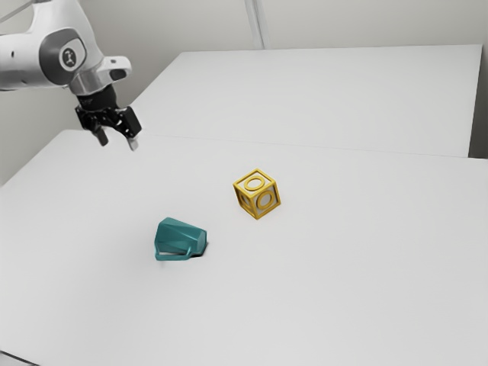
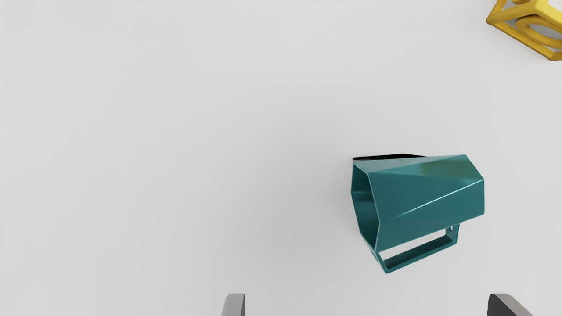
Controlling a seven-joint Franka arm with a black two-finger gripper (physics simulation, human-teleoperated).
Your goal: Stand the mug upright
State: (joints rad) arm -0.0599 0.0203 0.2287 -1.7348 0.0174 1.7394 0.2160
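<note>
Mug (image 1: pixel 171 232), teal, glossy, faceted, lies sideways on the smooth white table (image 1: pixel 343 282), toward its edge at the exterior view's left, near a yellow openwork cube (image 1: pixel 258 200), the gripper's (image 1: pixel 118 142) fingers wide apart.

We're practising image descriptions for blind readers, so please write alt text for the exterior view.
A teal mug lies on its side on a white table, with a yellow openwork cube near the picture's middle. At the upper left, a robot arm holds its open black tool clear of both.
</note>
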